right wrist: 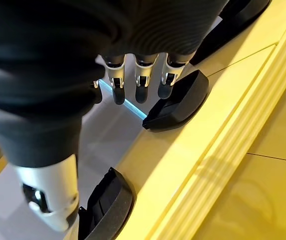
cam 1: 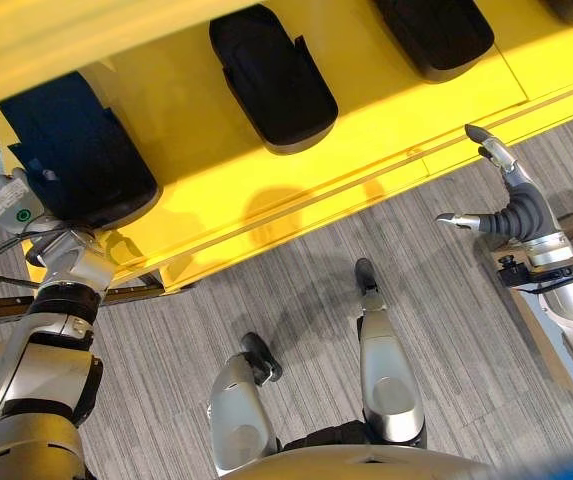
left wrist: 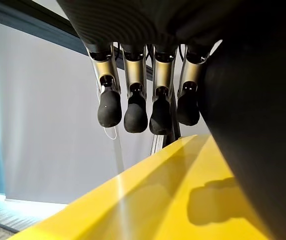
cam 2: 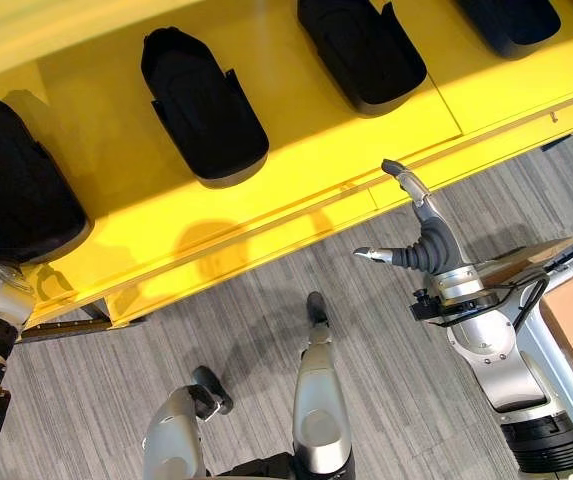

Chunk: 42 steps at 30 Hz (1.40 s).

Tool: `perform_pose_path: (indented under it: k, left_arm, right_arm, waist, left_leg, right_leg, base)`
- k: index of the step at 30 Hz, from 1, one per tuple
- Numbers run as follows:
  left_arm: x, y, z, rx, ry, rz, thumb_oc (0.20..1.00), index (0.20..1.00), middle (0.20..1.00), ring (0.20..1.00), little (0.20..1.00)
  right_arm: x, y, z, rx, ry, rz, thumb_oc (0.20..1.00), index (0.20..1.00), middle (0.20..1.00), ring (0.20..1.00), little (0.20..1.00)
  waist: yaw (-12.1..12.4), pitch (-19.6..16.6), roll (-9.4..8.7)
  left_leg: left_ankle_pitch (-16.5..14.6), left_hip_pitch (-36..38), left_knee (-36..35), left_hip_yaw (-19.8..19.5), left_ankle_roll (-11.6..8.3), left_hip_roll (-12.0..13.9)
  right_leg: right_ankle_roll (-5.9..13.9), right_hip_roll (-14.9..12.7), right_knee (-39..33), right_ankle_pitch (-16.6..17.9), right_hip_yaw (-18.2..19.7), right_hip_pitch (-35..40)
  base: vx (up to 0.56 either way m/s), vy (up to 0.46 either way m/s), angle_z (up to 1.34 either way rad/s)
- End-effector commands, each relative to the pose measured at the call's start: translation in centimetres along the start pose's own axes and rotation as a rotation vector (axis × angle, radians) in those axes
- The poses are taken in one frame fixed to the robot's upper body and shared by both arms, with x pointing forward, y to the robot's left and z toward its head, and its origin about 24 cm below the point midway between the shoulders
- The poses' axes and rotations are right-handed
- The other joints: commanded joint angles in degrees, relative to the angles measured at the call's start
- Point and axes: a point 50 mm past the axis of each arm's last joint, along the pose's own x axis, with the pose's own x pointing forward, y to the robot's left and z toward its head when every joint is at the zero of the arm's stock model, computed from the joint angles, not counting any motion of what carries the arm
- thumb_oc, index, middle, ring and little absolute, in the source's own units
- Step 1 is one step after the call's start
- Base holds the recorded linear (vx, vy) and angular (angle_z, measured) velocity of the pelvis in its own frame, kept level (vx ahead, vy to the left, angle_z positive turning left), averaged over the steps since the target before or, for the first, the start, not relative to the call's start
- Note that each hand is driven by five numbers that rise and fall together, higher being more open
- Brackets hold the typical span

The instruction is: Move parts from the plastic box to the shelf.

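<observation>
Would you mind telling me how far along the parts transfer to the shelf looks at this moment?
Done: several black parts already lie in a row on the yellow shelf. In hand: the leftmost part sits at the left hand, whose grip is unclear. The right hand hangs open and empty by the shelf edge. Left: unclear, as the plastic box is out of sight.

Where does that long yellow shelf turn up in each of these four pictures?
Left eye view: the yellow shelf slants across the upper half, above the grey floor.
Right eye view: again the upper half, slanting the same way.
Left wrist view: the yellow surface just past the left robot hand.
Right wrist view: the yellow band beyond the right robot hand.
Shared landmark: the black parts lying on it.
</observation>
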Motion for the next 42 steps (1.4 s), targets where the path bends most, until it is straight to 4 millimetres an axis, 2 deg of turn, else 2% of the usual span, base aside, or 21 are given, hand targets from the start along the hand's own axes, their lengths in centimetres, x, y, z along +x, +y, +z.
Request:
perform_pose_path:
  k: [1,2,3,15,24,30,37,42]
  left_arm:
    - [2.9,3.5,-2.9,0.151,-0.004,0.161,0.401,0.401,0.401,0.401,0.401]
    - [2.9,3.4,-2.9,0.148,-0.008,0.159,1.0,1.0,1.0,1.0,1.0]
    - [2.9,3.4,-2.8,0.147,-0.015,0.163,1.0,1.0,1.0,1.0,1.0]
    - [3.1,4.1,-1.9,0.193,-0.092,0.224,1.0,1.0,1.0,1.0,1.0]
    - [2.7,3.8,-2.4,0.154,-0.038,0.247,1.0,1.0,1.0,1.0,1.0]
    - [2.8,4.5,-2.9,0.125,0.003,0.33,1.0,1.0,1.0,1.0,1.0]
    - [2.5,6.4,-3.7,0.048,0.131,0.586,1.0,1.0,1.0,1.0,1.0]
    - [2.6,9.2,-2.1,-0.071,0.05,0.779,1.0,1.0,1.0,1.0,1.0]
  right_arm:
    - [0.3,-1.7,1.0,-0.014,-0.069,-0.063,1.0,1.0,1.0,1.0,1.0]
    - [0.3,-1.7,1.0,-0.016,-0.068,-0.061,1.0,1.0,1.0,1.0,1.0]
    - [0.4,-1.7,0.9,-0.018,-0.07,-0.061,1.0,1.0,1.0,1.0,1.0]
    - [0.4,-1.6,0.8,-0.011,-0.061,-0.049,1.0,1.0,1.0,1.0,1.0]
    - [0.4,-1.2,0.7,-0.003,-0.055,-0.037,1.0,1.0,1.0,1.0,1.0]
    - [0.2,-1.1,0.6,0.003,-0.047,-0.036,1.0,1.0,1.0,1.0,1.0]
    - [-0.3,-0.4,0.6,0.04,-0.047,-0.032,1.0,1.0,1.0,1.0,1.0]
    - [-0.7,0.2,0.6,0.062,-0.038,-0.028,1.0,1.0,1.0,1.0,1.0]
  waist:
    - [0.78,-2.93,-1.22]
    - [0.76,-2.91,-1.17]
    - [0.61,-2.71,-1.41]
    - [0.53,-3.02,-1.13]
    - [0.71,-3.32,-0.96]
    - [0.94,-3.53,-0.84]
    - [1.37,-4.39,-0.87]
    - [2.15,-5.33,-0.58]
  left_leg:
    - [4.52,1.08,-3.34,1.45,2.36,-2.53]
    - [4.52,1.04,-3.33,1.44,2.36,-2.58]
    - [5.94,0.56,-3.47,2.16,3.01,-2.46]
    - [6.3,0.71,-4.14,2.4,3.07,-2.79]
    - [6.97,1.25,-5.34,2.16,3.02,-3.2]
    - [7.22,1.66,-5.98,2.09,3.03,-3.49]
    - [7.72,2.58,-7.33,1.99,3.07,-3.83]
    - [8.35,3.84,-9.43,1.65,3.22,-4.73]
  right_leg:
    - [2.96,-3.59,8.87,-5.41,-2.24,0.37]
    - [2.94,-3.55,8.94,-5.43,-2.17,0.3]
    - [2.42,-3.52,8.74,-4.24,-2.19,-0.24]
    - [2.31,-3.62,8.66,-4.31,-2.29,-0.33]
    - [2.25,-3.55,8.61,-4.48,-2.64,-0.1]
    - [2.21,-3.65,8.42,-4.44,-2.8,0.19]
    - [2.22,-3.64,8.2,-4.66,-3.14,0.86]
    - [2.35,-3.44,7.78,-5.15,-3.77,1.97]
  base:
    - [0.0,0.0,0.0]
    - [-0.09,-0.027,-0.02]
    - [-0.09,-0.029,0.0]
    - [-0.01,-0.002,0.0]
    - [0.0,-0.003,0.0]
    - [0.0,0.0,0.0]
    - [0.0,-0.043,0.0]
    - [0.01,-0.081,0.03]
